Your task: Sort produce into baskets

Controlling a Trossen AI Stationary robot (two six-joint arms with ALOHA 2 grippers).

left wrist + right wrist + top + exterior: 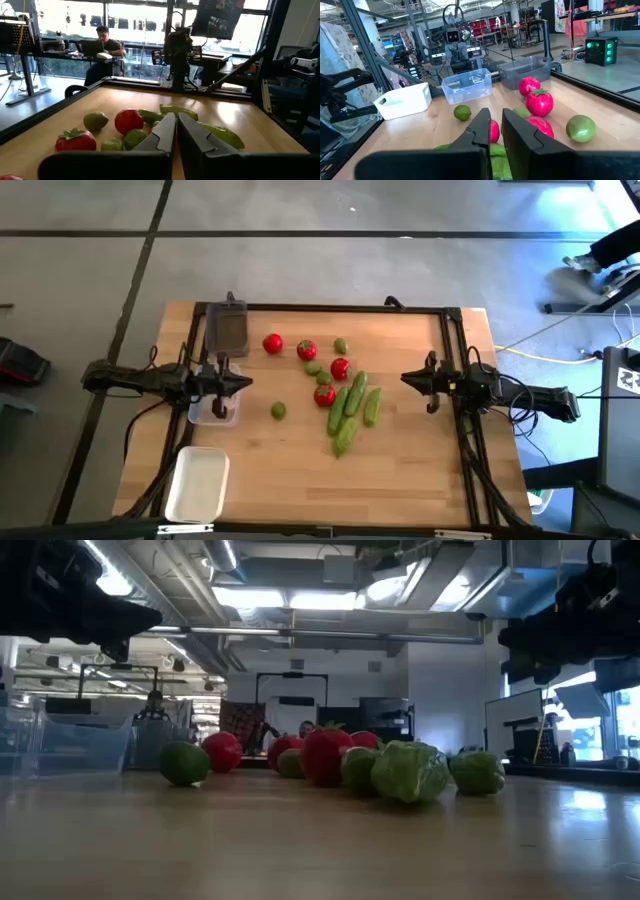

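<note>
Several toy pieces of produce lie in a cluster at the table's middle: red tomatoes [306, 349], small round green fruits [278, 410] and light-green cucumbers [357, 392]. They also show in the low view [325, 753]. A dark grey basket [226, 328] stands at the far left. A clear basket [214, 410] sits under my left arm. A white basket [197, 483] stands near left. My left gripper [245, 383] is shut and empty above the table, left of the cluster. My right gripper [405, 378] is shut and empty, right of the cluster.
A dark metal frame [452, 340] runs along the table's far, left and right sides. Bare wood [330, 490] lies between the cluster and the near edge. A person [102, 42] sits at a desk in the room beyond the table.
</note>
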